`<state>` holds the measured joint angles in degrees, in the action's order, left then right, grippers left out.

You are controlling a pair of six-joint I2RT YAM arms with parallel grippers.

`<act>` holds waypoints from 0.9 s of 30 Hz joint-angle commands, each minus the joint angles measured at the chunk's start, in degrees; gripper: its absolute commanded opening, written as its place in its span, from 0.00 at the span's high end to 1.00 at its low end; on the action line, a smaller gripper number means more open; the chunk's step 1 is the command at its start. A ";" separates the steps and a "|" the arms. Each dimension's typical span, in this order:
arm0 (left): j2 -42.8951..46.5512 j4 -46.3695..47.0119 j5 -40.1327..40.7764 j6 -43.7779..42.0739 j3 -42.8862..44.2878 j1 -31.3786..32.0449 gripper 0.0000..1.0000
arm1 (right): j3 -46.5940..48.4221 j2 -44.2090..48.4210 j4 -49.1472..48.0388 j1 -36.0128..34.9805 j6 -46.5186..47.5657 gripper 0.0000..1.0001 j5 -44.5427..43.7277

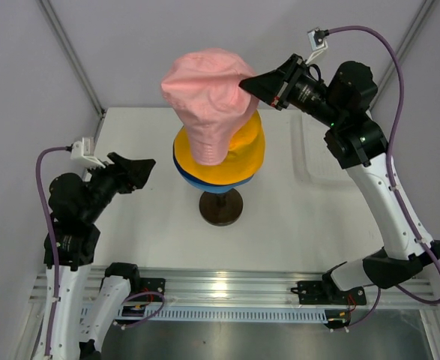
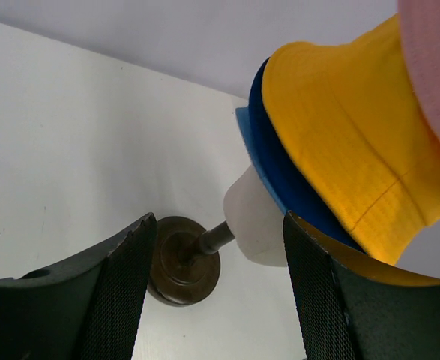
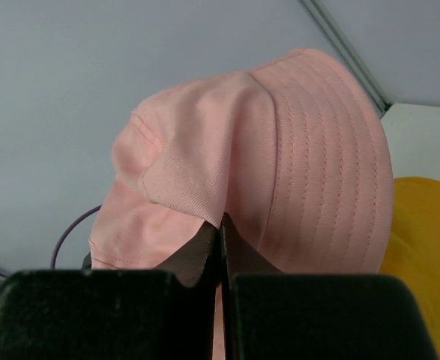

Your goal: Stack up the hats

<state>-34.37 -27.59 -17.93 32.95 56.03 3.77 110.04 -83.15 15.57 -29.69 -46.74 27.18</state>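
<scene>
The pink hat (image 1: 208, 101) hangs in the air over the stack, pinched at its edge by my right gripper (image 1: 248, 86), which is shut on it; it fills the right wrist view (image 3: 279, 157). Below it the yellow-orange hat (image 1: 242, 154) sits on the navy blue hat (image 1: 184, 172) and the light blue hat (image 1: 220, 187), all on the mannequin head. In the left wrist view the yellow-orange hat (image 2: 347, 127), navy hat (image 2: 279, 165) and light blue brim (image 2: 251, 150) show above the cream head (image 2: 253, 221). My left gripper (image 1: 146, 169) is open and empty, left of the stand.
The mannequin's dark round base (image 1: 220, 206) stands on the white table (image 1: 145, 232); it also shows in the left wrist view (image 2: 184, 259). A white mesh basket (image 1: 317, 154) lies at the right under my right arm.
</scene>
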 commanded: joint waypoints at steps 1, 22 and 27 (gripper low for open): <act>-0.26 4.20 -0.43 2.55 4.61 -0.61 0.28 | -0.09 5.01 3.75 0.60 2.96 1.00 -5.98; -6.94 36.71 -20.56 37.09 2.16 1.06 0.28 | -8.79 11.26 12.46 1.65 3.59 1.00 -14.00; -5.71 35.68 -16.18 36.84 0.84 9.39 0.28 | -10.19 12.66 11.68 1.04 1.48 1.00 -17.41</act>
<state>-41.34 4.56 -34.65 67.11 57.67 8.78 100.90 -71.66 26.72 -28.21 -44.21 12.82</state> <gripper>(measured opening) 0.722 0.006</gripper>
